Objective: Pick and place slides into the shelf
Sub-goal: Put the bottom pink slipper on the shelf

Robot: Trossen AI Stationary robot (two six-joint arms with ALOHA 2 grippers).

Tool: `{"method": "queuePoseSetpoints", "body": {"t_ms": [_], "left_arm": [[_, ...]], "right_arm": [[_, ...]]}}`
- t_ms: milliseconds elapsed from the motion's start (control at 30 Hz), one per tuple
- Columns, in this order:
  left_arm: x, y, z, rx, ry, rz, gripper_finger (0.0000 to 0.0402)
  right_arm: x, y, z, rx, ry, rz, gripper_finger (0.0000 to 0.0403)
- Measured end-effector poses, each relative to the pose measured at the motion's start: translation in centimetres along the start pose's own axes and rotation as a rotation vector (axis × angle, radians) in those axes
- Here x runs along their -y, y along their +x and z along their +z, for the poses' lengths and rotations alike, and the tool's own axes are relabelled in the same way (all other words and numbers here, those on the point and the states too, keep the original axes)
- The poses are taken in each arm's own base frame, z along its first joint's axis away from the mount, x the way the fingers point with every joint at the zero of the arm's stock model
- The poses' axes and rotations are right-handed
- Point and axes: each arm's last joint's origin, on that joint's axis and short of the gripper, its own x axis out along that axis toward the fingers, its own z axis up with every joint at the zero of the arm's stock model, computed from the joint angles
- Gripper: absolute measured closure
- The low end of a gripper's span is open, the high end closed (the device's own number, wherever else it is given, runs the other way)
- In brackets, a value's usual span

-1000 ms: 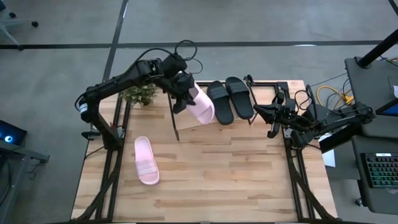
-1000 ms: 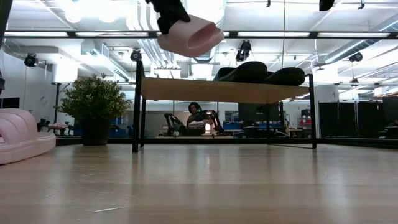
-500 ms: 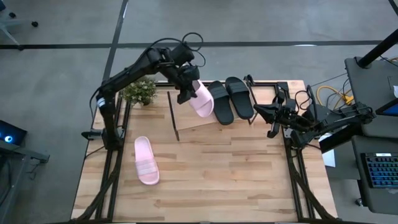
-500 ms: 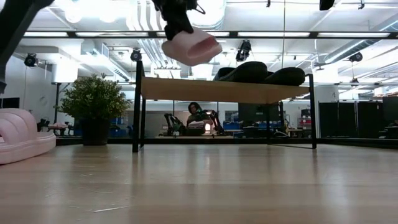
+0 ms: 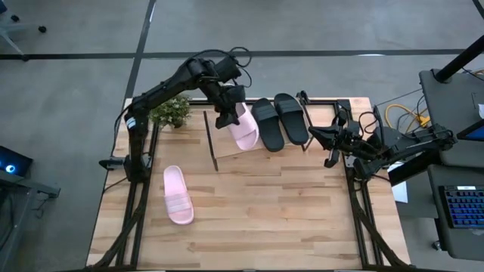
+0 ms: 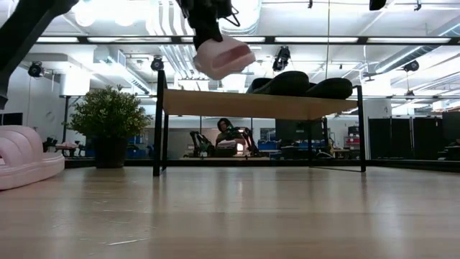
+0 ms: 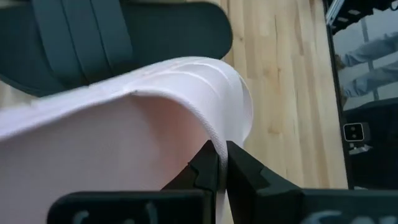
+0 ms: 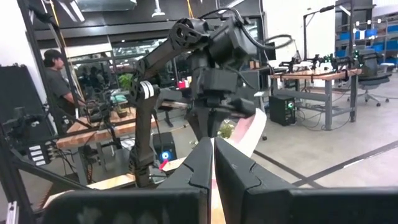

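Since the earlier frame, the held pink slide (image 5: 244, 125) has come down slightly over the shelf (image 5: 227, 151), beside the black pair (image 5: 280, 121). Left end effector (image 5: 225, 117) is clamped on its strap. Off the shelf's right end, right end effector (image 5: 311, 137) waits, fingers together.

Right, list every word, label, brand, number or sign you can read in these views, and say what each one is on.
None can be read in any view.
Pink slide held by the shut left gripper: no marking visible.
Black slides on the shelf: no visible brand.
Keyboard beside the table: keys too small to read.
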Motion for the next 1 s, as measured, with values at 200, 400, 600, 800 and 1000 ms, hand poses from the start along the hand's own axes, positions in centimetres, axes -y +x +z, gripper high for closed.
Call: {"method": "queuePoseSetpoints", "body": {"t_ms": [200, 400, 600, 800, 1000], "left_arm": [[-0.8, 1.6, 0.2, -0.026, -0.017, -0.049, 0.0401], [-1.4, 2.8, 0.2, -0.053, -0.038, -0.089, 0.0401], [-1.7, 3.1, 0.2, -0.056, -0.044, -0.097, 0.0401], [-2.0, 4.2, 0.0, -0.090, -0.066, -0.124, 0.0401], [-2.4, 4.8, 0.0, -0.102, -0.074, -0.129, 0.0401]], "right_arm": [[0.0, 0.0, 0.0, 0.001, -0.001, 0.000, 0.0394], [0.0, 0.0, 0.0, 0.000, 0.000, 0.000, 0.0394], [0.0, 0.0, 0.0, 0.000, -0.002, 0.000, 0.0394], [0.0, 0.0, 0.0, 0.000, -0.003, 0.000, 0.0394], [0.0, 0.0, 0.0, -0.001, -0.004, 0.000, 0.0394]]}}
